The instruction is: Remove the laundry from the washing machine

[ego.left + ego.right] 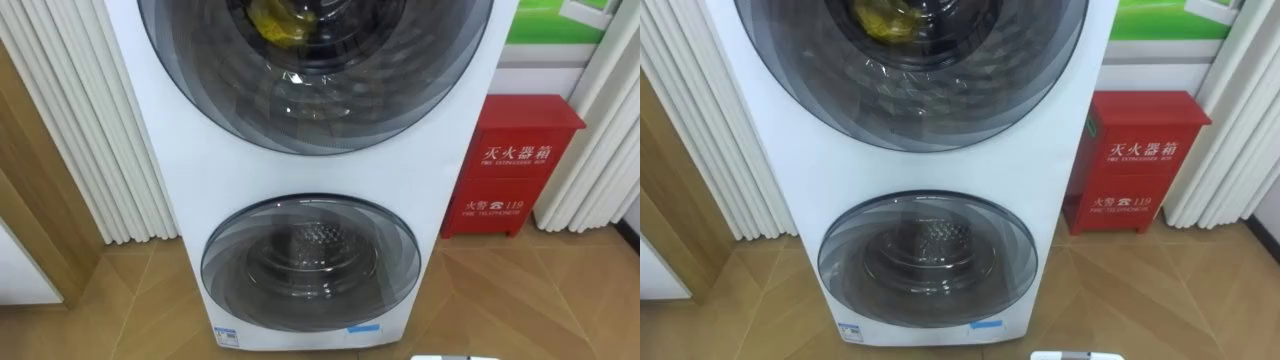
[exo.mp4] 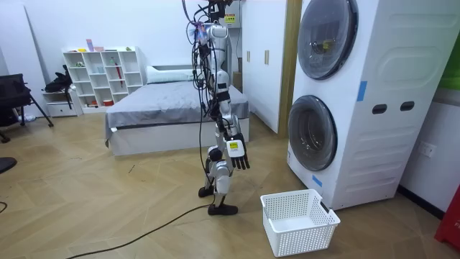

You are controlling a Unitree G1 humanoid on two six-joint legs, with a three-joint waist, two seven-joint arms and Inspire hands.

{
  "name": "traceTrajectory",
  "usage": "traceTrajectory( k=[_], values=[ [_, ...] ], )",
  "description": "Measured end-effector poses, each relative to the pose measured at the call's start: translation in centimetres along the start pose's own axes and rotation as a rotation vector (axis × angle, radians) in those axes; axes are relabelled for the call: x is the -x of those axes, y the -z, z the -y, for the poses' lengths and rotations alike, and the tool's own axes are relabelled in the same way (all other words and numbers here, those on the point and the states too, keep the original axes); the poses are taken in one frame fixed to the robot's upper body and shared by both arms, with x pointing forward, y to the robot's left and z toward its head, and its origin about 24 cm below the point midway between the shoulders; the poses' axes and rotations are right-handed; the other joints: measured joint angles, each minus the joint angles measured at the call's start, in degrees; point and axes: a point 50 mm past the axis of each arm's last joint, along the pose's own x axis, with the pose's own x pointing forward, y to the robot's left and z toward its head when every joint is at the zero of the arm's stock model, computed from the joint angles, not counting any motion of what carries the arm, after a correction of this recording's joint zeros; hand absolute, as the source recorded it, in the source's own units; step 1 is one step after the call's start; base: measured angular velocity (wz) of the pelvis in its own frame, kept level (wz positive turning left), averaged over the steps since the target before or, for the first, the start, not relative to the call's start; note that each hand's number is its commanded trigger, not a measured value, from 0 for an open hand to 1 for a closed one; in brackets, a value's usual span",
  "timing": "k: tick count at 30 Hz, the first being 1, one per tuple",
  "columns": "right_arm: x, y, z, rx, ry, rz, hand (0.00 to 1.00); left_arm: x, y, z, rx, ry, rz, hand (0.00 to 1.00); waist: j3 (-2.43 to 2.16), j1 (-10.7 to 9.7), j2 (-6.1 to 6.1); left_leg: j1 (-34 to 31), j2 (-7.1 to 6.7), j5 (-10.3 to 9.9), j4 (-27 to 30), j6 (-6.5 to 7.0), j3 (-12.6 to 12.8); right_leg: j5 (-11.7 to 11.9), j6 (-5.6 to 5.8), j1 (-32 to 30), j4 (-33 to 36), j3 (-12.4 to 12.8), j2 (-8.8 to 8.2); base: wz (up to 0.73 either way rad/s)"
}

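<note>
Nearest, a white basket (image 1: 455, 357) sits on the floor just before the washing machine (image 1: 200, 170), likely to catch laundry. Both doors are closed; yellow clothes (image 1: 280, 18) lie behind the upper door (image 1: 320, 100). Right of the washing machine, a red box (image 1: 520, 165) carries white writing (the machine's stickers (image 1: 228, 335) are unreadable). Room view: the robot faces the washing machine, right robot hand (image 2: 237, 152) hanging loose-fingered, empty.

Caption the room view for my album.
Robot faces the stacked washing machine, both doors shut, white basket on the floor between.
</note>
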Motion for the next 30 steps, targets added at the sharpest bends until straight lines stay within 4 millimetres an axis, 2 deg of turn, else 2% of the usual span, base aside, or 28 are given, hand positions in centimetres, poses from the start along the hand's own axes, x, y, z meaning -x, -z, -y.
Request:
traceTrajectory(
  k=[5, 17, 20, 22, 23, 24, 25, 26, 28, 29, 30],
  values=[
    [0.0, 0.0, -0.1, 0.017, -0.001, 0.001, 0.0, 0.0, 0.0, -0.1, 0.0, -0.002, -0.001, 0.0, 0.13, 0.02, -0.26, -0.06, 0.0, 0.0, 0.0, 0.0, 0.16, 0.0, 0.0, 0.03, 0.06, 0.2, 0.04, 0.0],
    [-0.1, -0.4, -0.1, 0.013, 0.006, 0.003, 0.0, -0.1, -0.1, -0.1, 0.016, 0.023, -0.002, 0.0, 0.11, 0.03, -0.11, -0.08, 0.01, 0.0, -0.01, 0.0, -0.08, -0.02, 0.0, 0.62, -0.15, -0.43, -0.04, 0.01],
    [-0.2, -1.4, -0.4, -0.007, -0.001, 0.026, 0.0, -0.1, 0.0, -0.2, 0.022, 0.047, -0.003, 0.0, 0.01, 0.17, -0.41, 0.13, 0.02, 0.0, 0.03, 0.0, -0.14, -0.03, -0.01, 0.46, -0.1, -0.38, -0.07, -0.01],
    [-0.2, -4.8, -1.3, -0.044, -0.021, 0.115, 0.0, -0.2, 0.0, -0.4, 0.028, 0.058, -0.006, 0.0, 0.55, 0.11, -0.79, 0.51, 0.01, 0.0, 0.02, 0.0, -0.13, -0.03, -0.02, 0.62, 0.38, -0.16, -0.08, -0.13],
    [0.1, -7.5, -2.0, -0.064, -0.033, 0.203, 0.0, -0.2, 0.0, -0.6, 0.045, 0.058, -0.008, 0.0, 0.6, 0.06, -1.1, 0.39, -0.01, 0.0, 0.04, 0.0, -0.08, -0.03, -0.03, 0.43, 0.65, -0.13, -0.11, -0.11],
    [0.5, -9.1, -2.4, -0.065, -0.046, 0.265, 0.0, -0.2, 0.0, -0.7, 0.048, 0.055, -0.006, 0.0, 0.6, 0.07, -1.12, 0.37, -0.02, 0.0, 0.09, 0.0, -0.09, -0.03, -0.02, 0.15, 0.84, -0.15, -0.13, 0.0],
    [1.4, -12.9, -3.1, -0.068, -0.071, 0.393, 0.0, -0.3, -0.1, -1.0, 0.054, 0.049, -0.003, 0.0, 0.63, -0.1, -1.28, 0.26, -0.06, 0.0, 0.19, 0.0, -0.09, -0.01, -0.04, -0.41, 0.97, -0.15, -0.17, 0.0],
    [2.0, -14.8, -3.4, -0.071, -0.081, 0.449, 0.0, -0.3, -0.1, -1.1, 0.054, 0.048, -0.005, 0.0, 0.6, -0.21, -1.3, 0.19, -0.06, 0.0, 0.25, 0.0, -0.14, 0.04, -0.04, -0.41, 0.96, -0.18, -0.17, 0.07],
    [4.8, -21.2, -3.9, -0.076, -0.095, 0.655, 0.0, -0.6, -1.2, -1.8, 0.048, 0.042, 0.023, 0.0, 0.0, 0.11, -1.98, 0.17, -0.05, 0.01, 0.31, 0.0, -0.11, 0.06, -0.03, -0.27, 0.97, -0.26, -0.15, 0.14],
    [5.6, -22.6, -4.2, -0.072, -0.102, 0.702, 0.0, -0.6, -1.2, -1.9, 0.047, 0.038, 0.025, 0.0, -0.07, 0.41, -2.27, 0.21, -0.01, 0.01, 0.31, 0.0, -0.12, 0.07, -0.04, -0.24, 1.0, -0.27, -0.1, 0.06],
    [7.3, -25.0, -4.8, -0.063, -0.117, 0.79, 0.0, -0.7, -1.2, -2.1, 0.04, 0.036, 0.019, 0.0, -0.02, 0.74, -2.8, 0.2, 0.09, 0.01, 0.31, 0.0, -0.09, 0.11, -0.11, -0.23, 0.98, -0.24, 0.02, 0.0]
  ],
)
